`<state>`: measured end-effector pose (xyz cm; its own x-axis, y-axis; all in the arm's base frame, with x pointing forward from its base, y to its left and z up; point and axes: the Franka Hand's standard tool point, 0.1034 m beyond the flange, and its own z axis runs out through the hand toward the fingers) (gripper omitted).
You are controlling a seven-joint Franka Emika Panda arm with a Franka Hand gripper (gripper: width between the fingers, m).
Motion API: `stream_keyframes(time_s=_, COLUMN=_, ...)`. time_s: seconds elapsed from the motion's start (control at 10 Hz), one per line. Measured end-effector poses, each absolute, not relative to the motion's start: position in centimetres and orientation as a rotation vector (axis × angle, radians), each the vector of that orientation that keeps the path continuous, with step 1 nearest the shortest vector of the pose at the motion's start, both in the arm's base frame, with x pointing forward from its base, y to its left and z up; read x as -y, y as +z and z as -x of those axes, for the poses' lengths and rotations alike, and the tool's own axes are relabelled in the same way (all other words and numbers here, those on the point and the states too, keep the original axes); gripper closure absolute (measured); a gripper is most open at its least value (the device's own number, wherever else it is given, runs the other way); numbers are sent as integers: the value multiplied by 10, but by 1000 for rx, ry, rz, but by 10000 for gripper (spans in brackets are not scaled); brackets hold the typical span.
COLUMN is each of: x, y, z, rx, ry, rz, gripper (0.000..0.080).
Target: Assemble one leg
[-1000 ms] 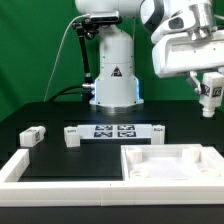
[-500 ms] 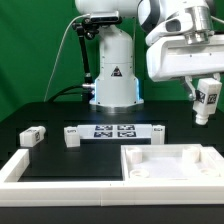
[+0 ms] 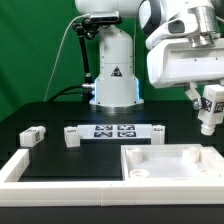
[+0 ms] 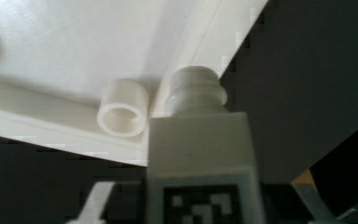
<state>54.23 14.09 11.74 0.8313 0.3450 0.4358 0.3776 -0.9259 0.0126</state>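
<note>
Nearest, the rimmed white panel [image 3: 170, 160] lies on the bench [image 3: 90, 155], its round socket [image 4: 119, 105] just beside the tip of the leg [image 4: 197, 150]. Above the panel, the gripper [image 3: 208, 98] is clamped on the tilted leg. Recommend centring over the socket before descent. Since the earlier frame, the leg has shifted slightly lower in the exterior view.

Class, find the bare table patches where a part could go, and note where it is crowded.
Bare table lies between the marker board, the white rail and the square piece; more lies behind the board, on the exterior view's left of the robot base. Crowded: the board's row, and where the held leg hangs over the piece.
</note>
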Motion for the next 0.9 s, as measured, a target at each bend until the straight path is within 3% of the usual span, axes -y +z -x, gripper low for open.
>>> stream_keyframes(time_s=0.4, x=-138, y=110, z=-549, rx=621, ry=-661, rz=2938, gripper=512)
stream_keyframes(time_s=0.6, x=-129, y=110, z=-587, rx=670, ry=-671, rz=2940, gripper=512)
stream_keyframes(time_s=0.9, x=-122, y=101, z=-617, rx=719, ry=-689, rz=2934, gripper=512)
